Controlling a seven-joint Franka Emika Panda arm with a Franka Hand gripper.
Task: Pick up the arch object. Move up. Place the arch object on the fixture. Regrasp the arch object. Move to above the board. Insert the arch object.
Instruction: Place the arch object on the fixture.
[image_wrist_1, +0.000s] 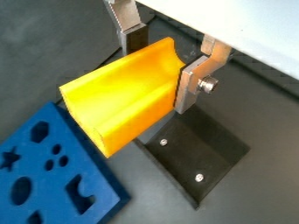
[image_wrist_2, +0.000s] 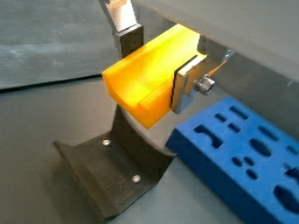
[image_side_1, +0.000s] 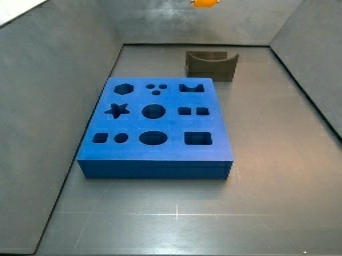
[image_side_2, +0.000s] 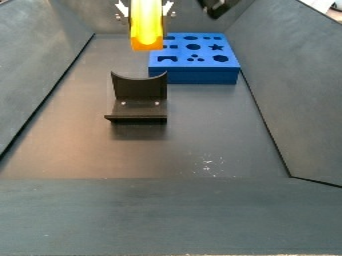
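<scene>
Dark floor | tool (image_wrist_1: 163, 61) clamps arch object (image_wrist_1: 122, 96) above fixture (image_wrist_1: 193, 153) | arm cropped

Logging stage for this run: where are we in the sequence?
Done: pick and lift; the gripper is shut on the arch object, held high above the floor in a side view. In hand: carrying it over the fixture, which stands empty. Left: placing, regrasping, then insertion into the board.

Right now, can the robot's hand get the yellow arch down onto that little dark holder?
Probably yes. The hand grips the arch object up in the air over the fixture, and nothing sits between them.
</scene>
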